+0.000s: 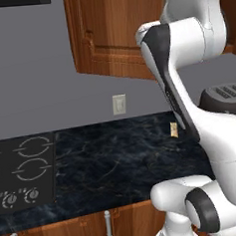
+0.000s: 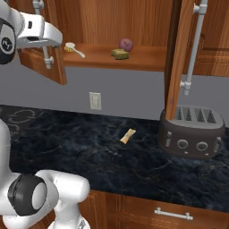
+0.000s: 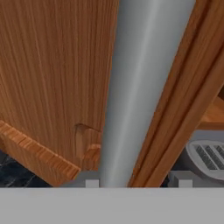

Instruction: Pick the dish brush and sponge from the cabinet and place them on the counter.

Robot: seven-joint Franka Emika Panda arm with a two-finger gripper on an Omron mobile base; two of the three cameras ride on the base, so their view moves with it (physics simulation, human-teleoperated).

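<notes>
jaws spread around 1 silver bar handle (image 3: 140, 87), 1 dish brush (image 2: 74, 49), 1 sponge (image 2: 120, 54)

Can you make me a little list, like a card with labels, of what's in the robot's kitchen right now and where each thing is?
cabinet: doors open, wooden shelf showing
dish brush: lying on the shelf, left end
sponge: on the shelf, near the middle
purple-red ball: on the shelf, just behind the sponge
counter: black stone, a small tan packet lying on it
toaster: on the counter, right side
stovetop: left of the counter
claw: up by a cabinet door, holding nothing
</notes>
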